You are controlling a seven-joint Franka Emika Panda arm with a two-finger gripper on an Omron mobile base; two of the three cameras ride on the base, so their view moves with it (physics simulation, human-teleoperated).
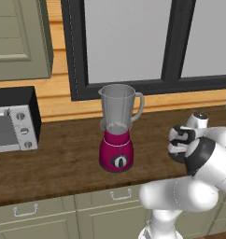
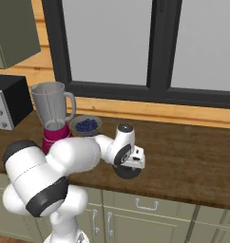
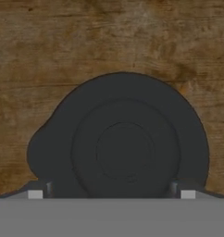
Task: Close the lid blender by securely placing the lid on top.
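Small round black disc lid (image 3: 125, 148) lies flat on the brown wooden worktop (image 3: 109, 41), directly below my fingers (image 3: 36, 193), tips straddling its rim. They are open. The magenta-based blender (image 1: 116, 140), clear grey jar open and empty, stands well left. Small bowl (image 2: 86, 125) holds blueberries.

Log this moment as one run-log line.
phase: reaching for lid | gripper: open, fingers astride lid on counter | blender: jar open, no lid
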